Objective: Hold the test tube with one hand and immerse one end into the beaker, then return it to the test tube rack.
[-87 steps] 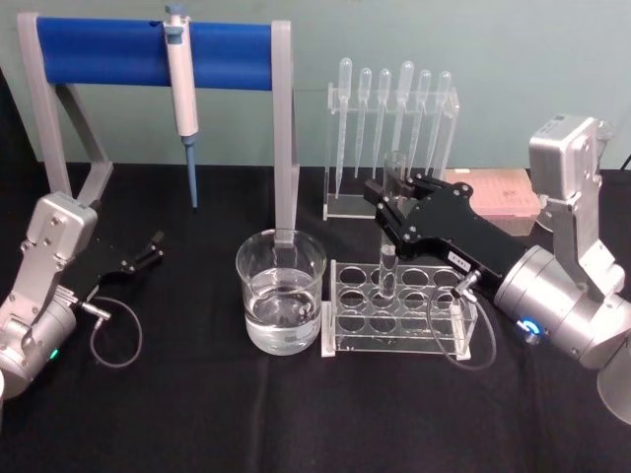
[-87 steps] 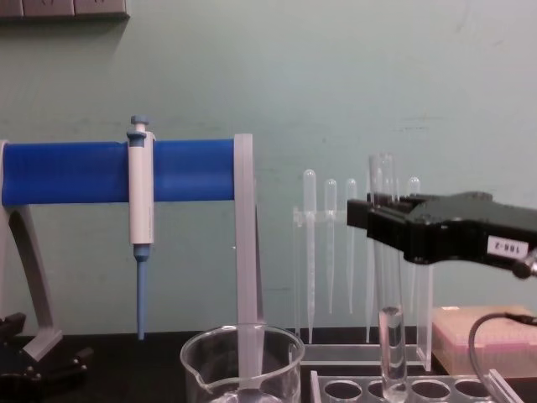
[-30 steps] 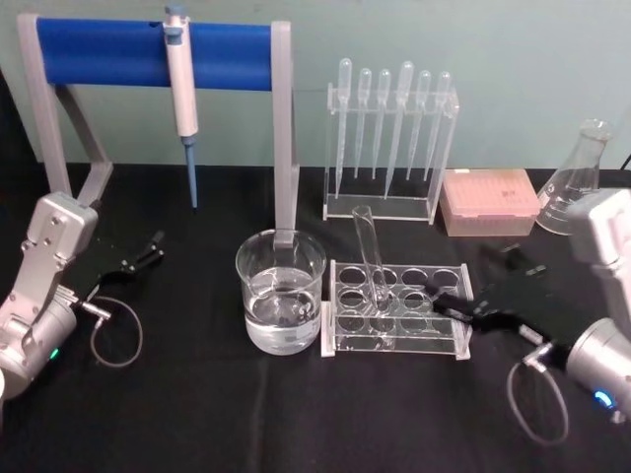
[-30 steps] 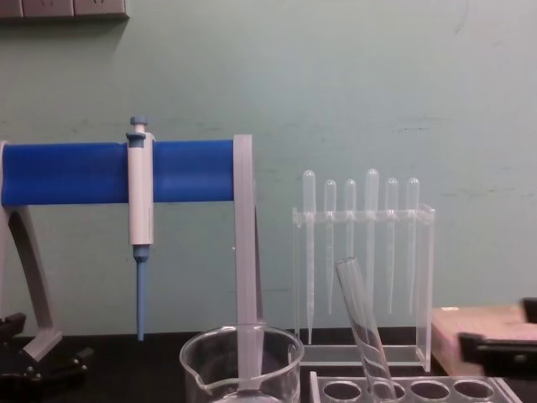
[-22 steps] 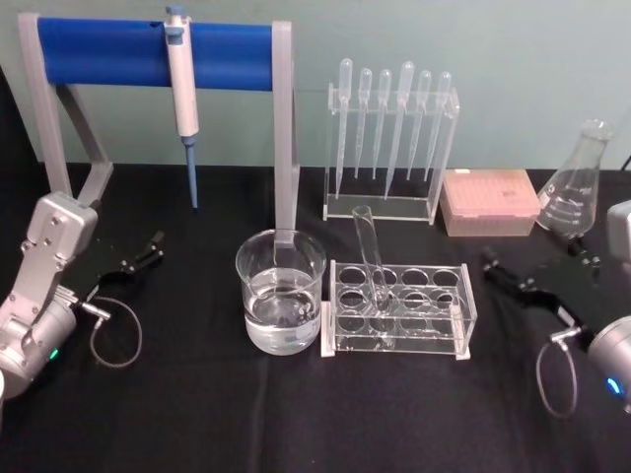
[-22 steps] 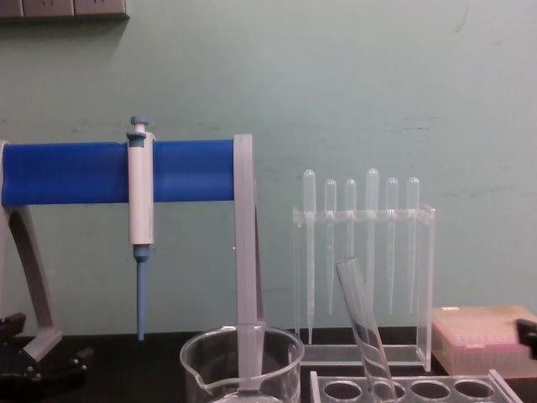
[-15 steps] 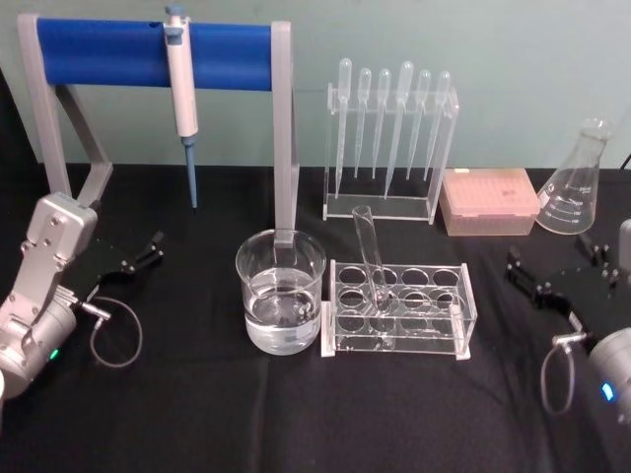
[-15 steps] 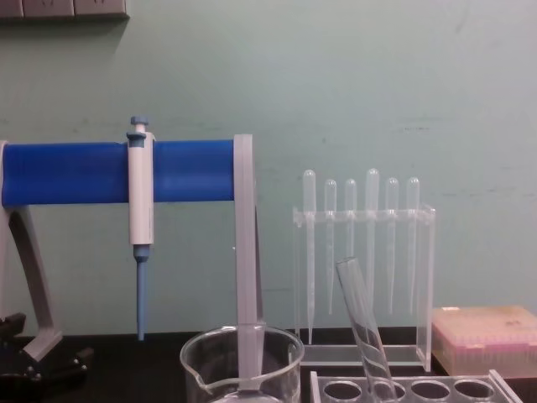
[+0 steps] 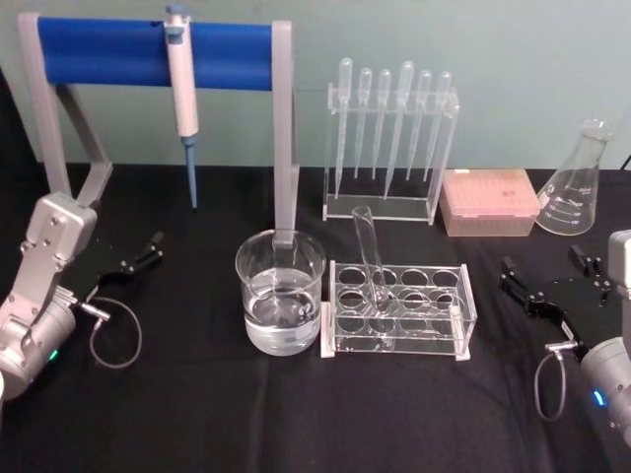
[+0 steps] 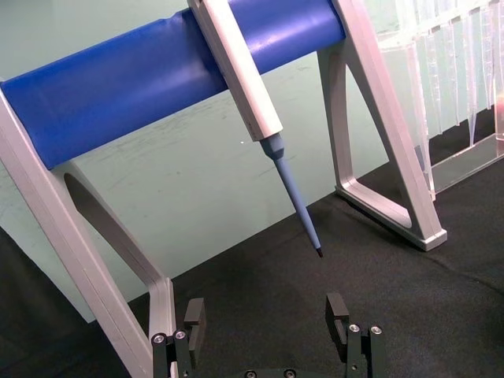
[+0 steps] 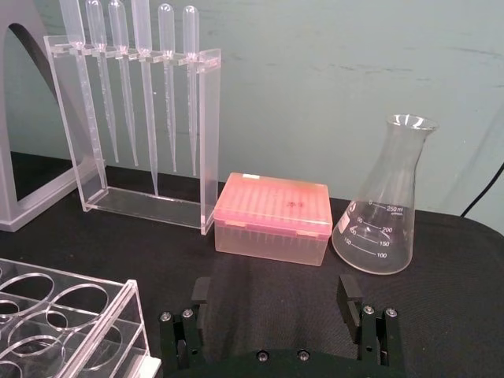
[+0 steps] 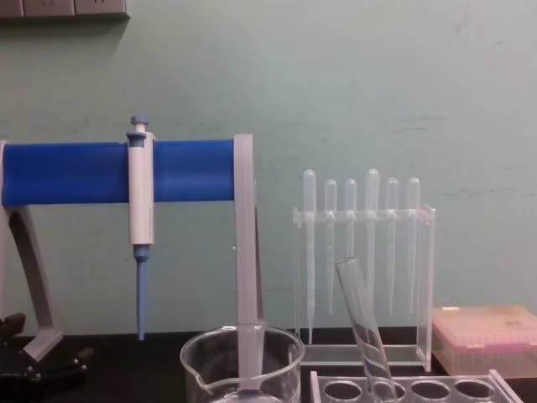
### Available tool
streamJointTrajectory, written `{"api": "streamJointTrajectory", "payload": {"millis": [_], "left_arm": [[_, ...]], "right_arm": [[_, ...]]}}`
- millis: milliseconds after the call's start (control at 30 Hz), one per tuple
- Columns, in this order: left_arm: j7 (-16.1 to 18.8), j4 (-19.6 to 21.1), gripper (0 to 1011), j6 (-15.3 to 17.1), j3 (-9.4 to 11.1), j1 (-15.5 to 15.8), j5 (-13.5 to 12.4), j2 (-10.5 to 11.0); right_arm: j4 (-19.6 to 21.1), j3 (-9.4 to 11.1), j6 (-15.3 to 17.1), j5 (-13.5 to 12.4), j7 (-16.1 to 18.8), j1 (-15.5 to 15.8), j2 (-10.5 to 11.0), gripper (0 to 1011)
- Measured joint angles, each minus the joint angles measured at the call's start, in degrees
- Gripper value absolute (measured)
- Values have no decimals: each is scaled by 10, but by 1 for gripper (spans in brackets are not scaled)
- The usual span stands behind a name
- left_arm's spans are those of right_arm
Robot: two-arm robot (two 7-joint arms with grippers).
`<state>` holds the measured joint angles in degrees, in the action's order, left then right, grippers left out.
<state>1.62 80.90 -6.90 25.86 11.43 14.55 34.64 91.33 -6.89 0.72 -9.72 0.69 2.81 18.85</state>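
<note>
The right gripper [image 9: 554,279] sat low over the bench [image 9: 197,414] with its jaws wide apart and nothing between them. Well to its left the tube [image 9: 370,258] leaned in the rack [image 9: 397,309], its rim tipped toward the beaker [image 9: 281,292], which stood just beyond the rack on that side. The left gripper [image 9: 140,255] rested at the far left, also spread and empty, in front of the pipette [image 10: 252,102] on its stand [image 9: 148,54].

Glossy clear glass test tube [image 9: 371,258] and beaker [image 9: 281,293]; matt black tablecloth [image 9: 296,414].
</note>
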Motion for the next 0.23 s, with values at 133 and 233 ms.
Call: {"api": "streamJointTrajectory", "payload": {"millis": [133,233], "left_arm": [[0,0,1000,0,0,0,0,0],[0,0,1000,0,0,0,0,0]], "right_arm": [[2,0,1,-1,0,0,1,1004],[2,0,1,-1,0,0,1,1004]]}}
